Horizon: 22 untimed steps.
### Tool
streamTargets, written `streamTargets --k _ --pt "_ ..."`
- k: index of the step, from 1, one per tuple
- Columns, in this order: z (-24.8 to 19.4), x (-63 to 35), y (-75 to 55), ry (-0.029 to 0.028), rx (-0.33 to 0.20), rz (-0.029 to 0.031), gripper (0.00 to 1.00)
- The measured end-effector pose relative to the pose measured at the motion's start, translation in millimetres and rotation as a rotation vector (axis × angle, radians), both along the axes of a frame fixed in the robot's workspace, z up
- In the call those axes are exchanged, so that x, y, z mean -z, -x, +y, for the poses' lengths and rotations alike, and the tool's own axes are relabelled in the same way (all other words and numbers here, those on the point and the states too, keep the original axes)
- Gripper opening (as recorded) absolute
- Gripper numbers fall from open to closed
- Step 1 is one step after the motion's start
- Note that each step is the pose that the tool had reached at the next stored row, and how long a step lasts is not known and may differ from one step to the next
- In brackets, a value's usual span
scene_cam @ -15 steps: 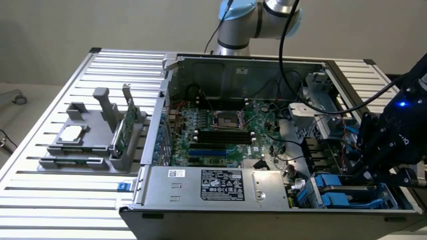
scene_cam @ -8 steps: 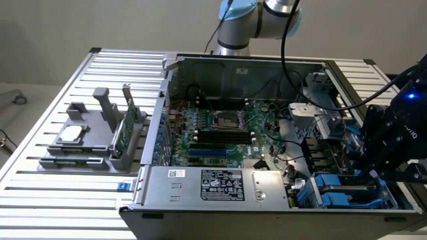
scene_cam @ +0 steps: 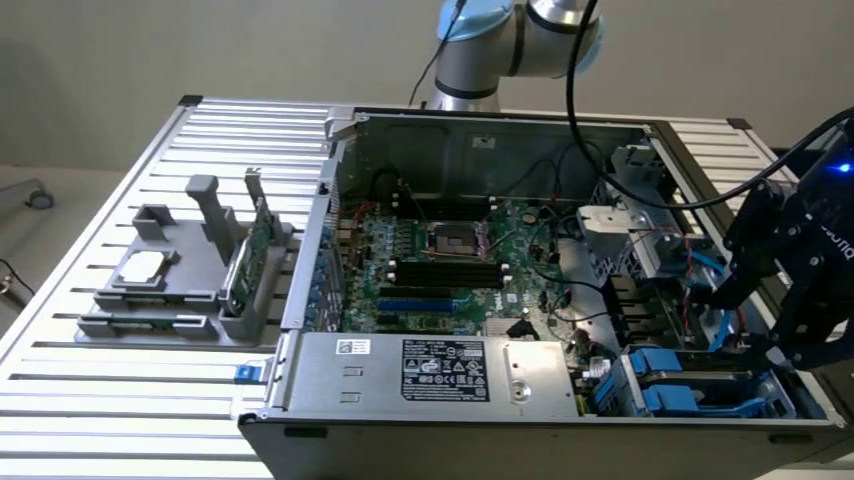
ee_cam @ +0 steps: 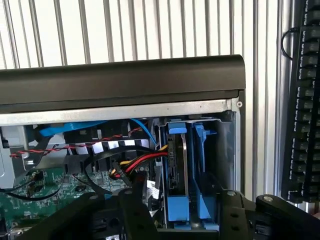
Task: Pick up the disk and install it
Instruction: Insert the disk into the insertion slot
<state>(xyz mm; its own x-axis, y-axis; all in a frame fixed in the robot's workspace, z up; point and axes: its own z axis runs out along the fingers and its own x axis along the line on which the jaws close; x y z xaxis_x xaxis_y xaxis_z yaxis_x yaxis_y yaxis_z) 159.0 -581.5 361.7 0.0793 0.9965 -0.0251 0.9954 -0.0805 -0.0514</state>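
The disk (ee_cam: 176, 167) stands on edge in the drive bay (ee_cam: 222, 150) at the corner of the open computer case. I see its dark metal edge between blue carrier rails (ee_cam: 177, 127). A second blue carrier (ee_cam: 201, 160) sits in the slot beside it. My gripper (ee_cam: 180, 200) hovers just above the bay, open. Its black fingers (ee_cam: 132, 205) straddle the disk and do not touch it. In the exterior view my gripper (scene_cam: 763, 325) hangs over the blue carriers (scene_cam: 674, 375) at the case's near corner, on the exterior view's right.
Red, yellow and black power cables (ee_cam: 137, 165) and a blue data cable (ee_cam: 75, 129) run close to the disk. The motherboard (scene_cam: 441, 255) and power supply (scene_cam: 441, 368) occupy the case. A grey fixture (scene_cam: 187, 270) holds a silver chip and a green card. A black cable chain (ee_cam: 305, 100) runs alongside.
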Motion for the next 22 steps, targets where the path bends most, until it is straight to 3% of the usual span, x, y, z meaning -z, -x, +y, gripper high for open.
streamTargets --k 1,5,9,10,12,13,14,15,17,22 --pt "-0.1 -0.2 0.0 -0.0015 0.0 0.0 0.6" --pt "-0.7 -0.1 -0.1 -0.0064 0.0 -0.0001 0.6" --pt "-1.7 -0.2 -0.1 -0.0131 0.0 -0.0001 0.45" --pt "-2.1 -0.2 -0.1 -0.0153 0.0 0.0 0.45" --pt "-3.0 -0.2 -0.1 -0.02 0.0 -0.0001 0.33" --pt "-3.5 0.1 0.0 -0.0223 0.0 -0.0001 0.33" --pt "-4.2 0.5 -0.1 -0.0249 0.0 -0.0001 0.21" --pt "-5.1 1.4 0.0 -0.0287 0.0 -0.0001 0.21" --pt "-7.1 3.9 0.0 -0.0364 0.0 -0.0002 0.11" --pt "-11.3 9.0 0.0 -0.0548 0.0 -0.0007 0.11"
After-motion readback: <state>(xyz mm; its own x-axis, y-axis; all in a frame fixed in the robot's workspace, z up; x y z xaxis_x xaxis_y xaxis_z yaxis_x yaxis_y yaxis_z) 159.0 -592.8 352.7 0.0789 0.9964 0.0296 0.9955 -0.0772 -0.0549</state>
